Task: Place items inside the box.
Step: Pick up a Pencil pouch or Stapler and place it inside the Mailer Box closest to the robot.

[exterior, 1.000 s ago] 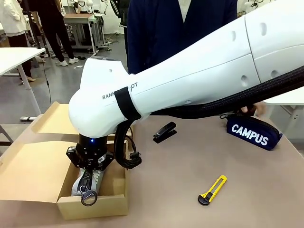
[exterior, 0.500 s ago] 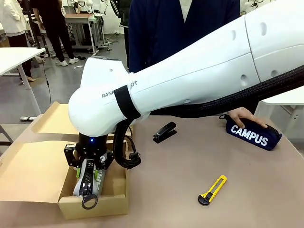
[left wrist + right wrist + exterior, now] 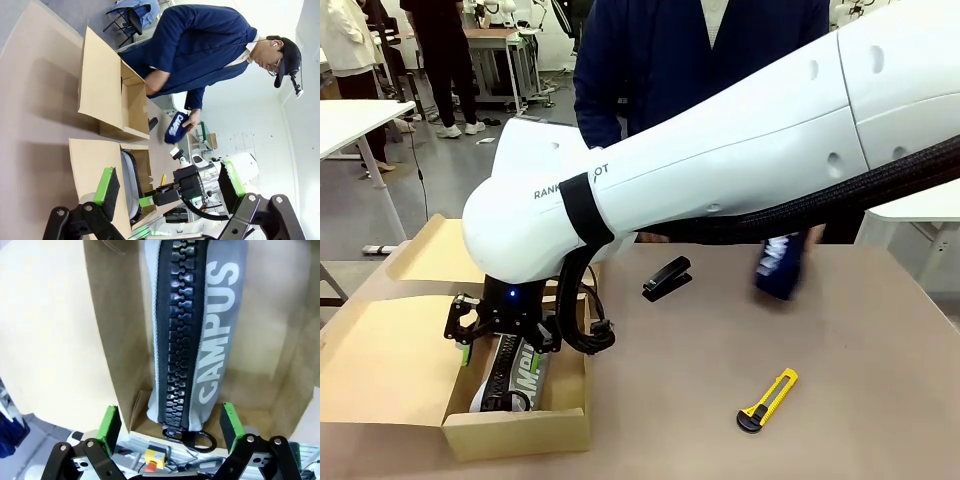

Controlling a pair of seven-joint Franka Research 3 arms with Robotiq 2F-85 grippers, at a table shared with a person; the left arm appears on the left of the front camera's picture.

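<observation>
Grey case (image 3: 192, 340) lies zip-up inside the box (image 3: 520, 435). Right gripper (image 3: 170, 425) stands open over it, pads clear of the fabric. Left gripper (image 3: 169, 182) is open and empty. Risk: the zip ring (image 3: 197, 439) lies below the right fingers and may snag on lift-out. The right wrist view shows that ring, and the front view shows stapler (image 3: 667, 277) and knife (image 3: 768, 398) on the table (image 3: 880, 400).

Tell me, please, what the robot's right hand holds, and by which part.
Nothing: the right hand is open above the grey pencil case, which lies in the box.
</observation>
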